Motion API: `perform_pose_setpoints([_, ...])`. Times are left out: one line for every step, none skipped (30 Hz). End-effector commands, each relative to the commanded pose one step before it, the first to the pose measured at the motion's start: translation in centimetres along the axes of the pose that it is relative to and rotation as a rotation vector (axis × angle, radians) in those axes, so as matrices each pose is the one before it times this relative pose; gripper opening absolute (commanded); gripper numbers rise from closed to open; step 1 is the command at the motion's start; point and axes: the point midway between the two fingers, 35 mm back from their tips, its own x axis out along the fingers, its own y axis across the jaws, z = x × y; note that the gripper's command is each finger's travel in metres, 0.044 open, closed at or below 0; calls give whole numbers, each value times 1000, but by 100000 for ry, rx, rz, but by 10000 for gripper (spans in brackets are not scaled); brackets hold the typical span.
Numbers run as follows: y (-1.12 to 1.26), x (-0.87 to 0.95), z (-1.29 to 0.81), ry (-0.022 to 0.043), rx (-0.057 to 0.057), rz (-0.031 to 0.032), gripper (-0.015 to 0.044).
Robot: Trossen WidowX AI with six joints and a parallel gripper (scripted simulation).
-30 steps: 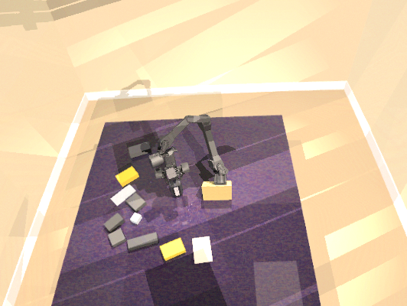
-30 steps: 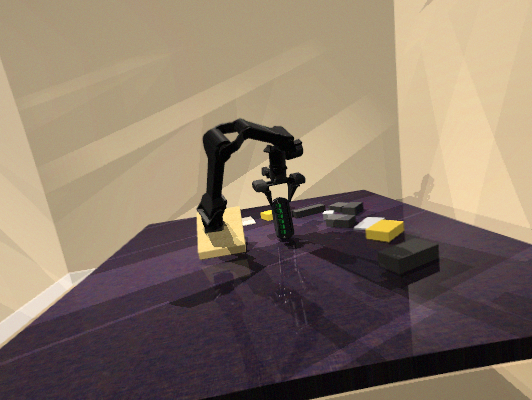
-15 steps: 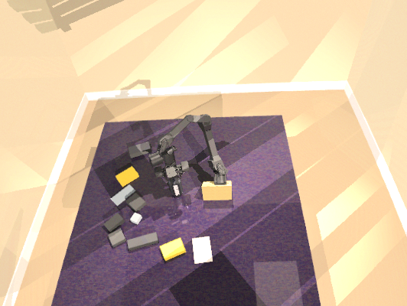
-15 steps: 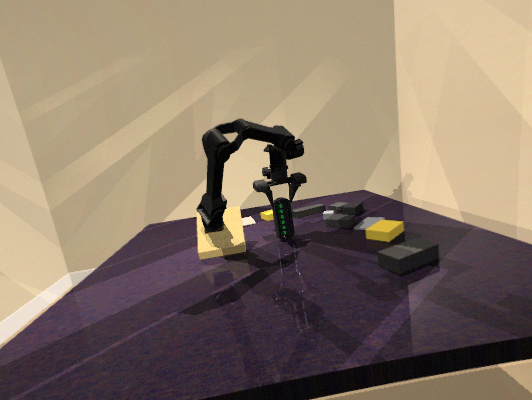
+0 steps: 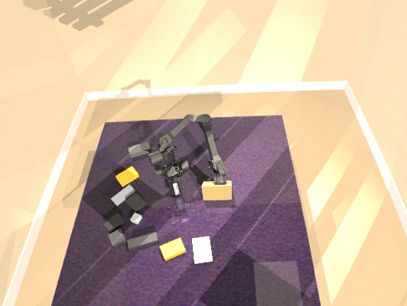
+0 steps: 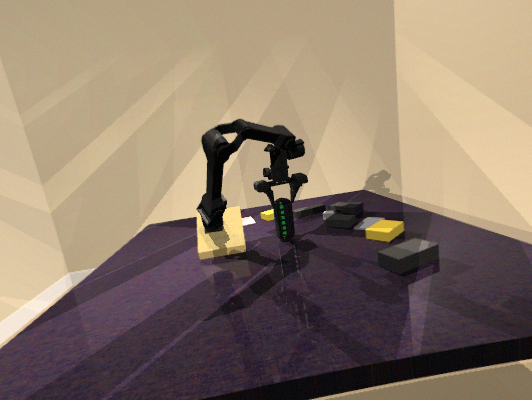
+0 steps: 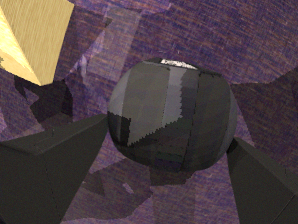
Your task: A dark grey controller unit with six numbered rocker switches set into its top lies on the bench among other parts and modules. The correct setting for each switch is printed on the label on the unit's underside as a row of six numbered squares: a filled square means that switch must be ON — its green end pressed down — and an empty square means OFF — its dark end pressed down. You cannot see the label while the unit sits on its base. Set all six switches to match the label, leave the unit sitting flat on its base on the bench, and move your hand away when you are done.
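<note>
At centre-left of the exterior view, the hand [image 6: 281, 196] grasps the controller unit [image 6: 284, 219] by its upper end. The unit hangs on end above the worktop [image 6: 350, 300], long axis vertical, directly below the hand, switch row facing that camera.

Purple desk [image 5: 249, 229], parts scattered on it.
We see grey blocks [image 5: 142, 241], two yellow blocks [image 5: 172, 249], a white block [image 5: 202, 249] and the tan arm base [image 5: 226, 195].
</note>
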Motion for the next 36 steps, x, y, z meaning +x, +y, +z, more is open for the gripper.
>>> perform_pose_setpoints([-6, 241, -805, 2021, 630, 605, 338])
perform_pose_setpoints([0, 2, -76, 225, 0, 0, 338])
perform_pose_setpoints([0, 2, -76, 226, 0, 0, 338])
perform_pose_setpoints([0, 2, -76, 229, 0, 0, 338])
perform_pose_setpoints([0, 3, -76, 232, 0, 0, 338])
perform_pose_setpoints([0, 4, -76, 232, 0, 0, 338])
perform_pose_setpoints([0, 4, -75, 236, 0, 0, 338])
perform_pose_setpoints([0, 5, -76, 236, 0, 0, 338])
perform_pose_setpoints([0, 5, -76, 235, 0, 0, 338])
perform_pose_setpoints([0, 5, -75, 237, 0, 0, 338])
perform_pose_setpoints([0, 6, -75, 235, 0, 0, 338])
perform_pose_setpoints([0, 7, -75, 234, 0, 0, 338])
perform_pose_setpoints([0, 7, -75, 233, 0, 0, 338])
perform_pose_setpoints([0, 8, -75, 239, 0, 0, 338])
perform_pose_setpoints([0, 8, -75, 241, 0, 0, 338])
perform_pose_setpoints([0, 8, -75, 235, 0, 0, 338])
perform_pose_setpoints([0, 9, -75, 234, 0, 0, 338])
perform_pose_setpoints([0, 10, -74, 236, 0, 0, 338])
perform_pose_setpoints([0, 10, -74, 239, 0, 0, 338])
perform_pose_setpoints([0, 11, -74, 241, 0, 0, 338])
perform_pose_setpoints([0, 11, -74, 242, 0, 0, 338])
perform_pose_setpoints([0, 12, -74, 242, 0, 0, 338])
perform_pose_setpoints([0, 12, -74, 243, 0, 0, 338])
perform_pose_setpoints([0, 13, -74, 241, 0, 0, 338])
perform_pose_setpoints([0, 13, -74, 239, 0, 0, 338])
perform_pose_setpoints([0, 14, -74, 228, 0, 0, 338])
perform_pose_setpoints([0, 14, -73, 242, 0, 0, 338])
perform_pose_setpoints([0, 15, -73, 251, 0, 0, 338])
perform_pose_setpoints([0, 16, -74, 236, 0, 0, 338])
perform_pose_setpoints([0, 16, -73, 231, 0, 0, 338])
perform_pose_setpoints([0, 16, -73, 233, 0, 0, 338])
perform_pose_setpoints([0, 17, -73, 240, 0, 0, 338])
perform_pose_setpoints([0, 17, -73, 241, 0, 0, 338])
perform_pose_setpoints([0, 18, -72, 243, 0, 0, 338])
perform_pose_setpoints([0, 19, -72, 244, 0, 0, 338])
perform_pose_setpoints([0, 19, -72, 247, 0, 0, 338])
